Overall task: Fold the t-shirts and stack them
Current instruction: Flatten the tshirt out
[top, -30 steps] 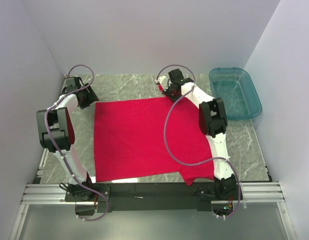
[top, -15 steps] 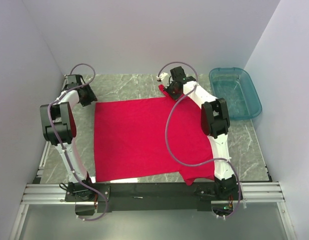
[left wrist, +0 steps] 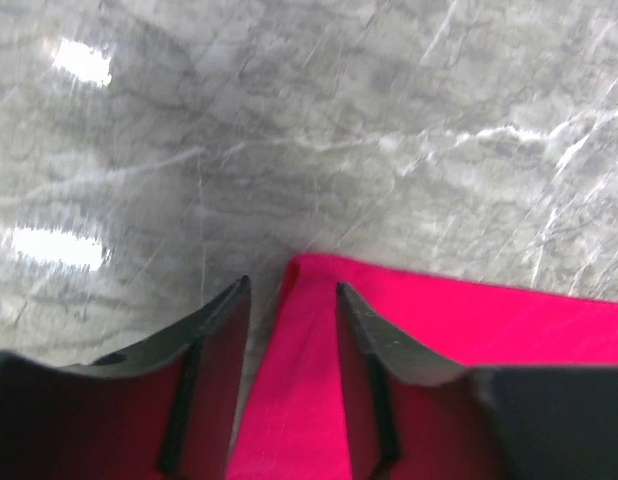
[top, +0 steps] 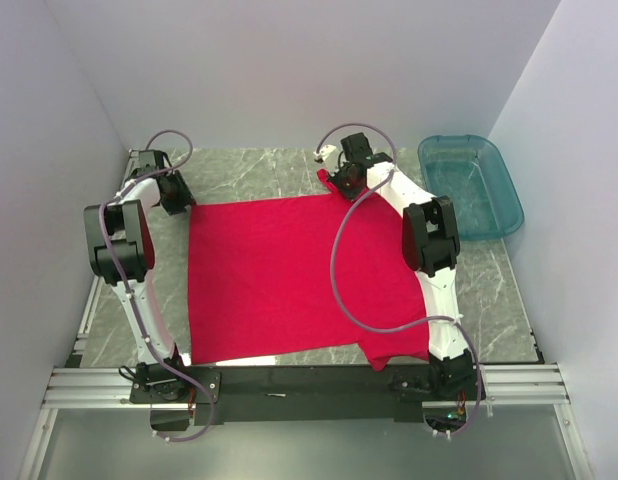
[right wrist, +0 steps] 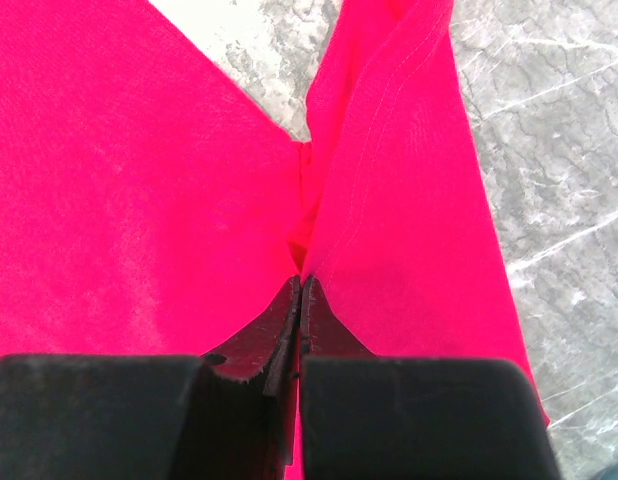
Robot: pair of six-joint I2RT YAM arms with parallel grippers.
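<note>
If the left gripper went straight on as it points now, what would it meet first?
The left gripper would likely meet the red t-shirt corner between its open jaws, on the marble table; depth is unclear.

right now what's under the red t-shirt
The plain red cotton t-shirt lies spread flat on the grey marble tabletop, which shows past its far and side edges. Anything beneath the cloth itself is covered.

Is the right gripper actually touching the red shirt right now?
Touching. The right wrist view shows the right gripper shut, with a fold of the t-shirt pinched between its fingertips.
</note>
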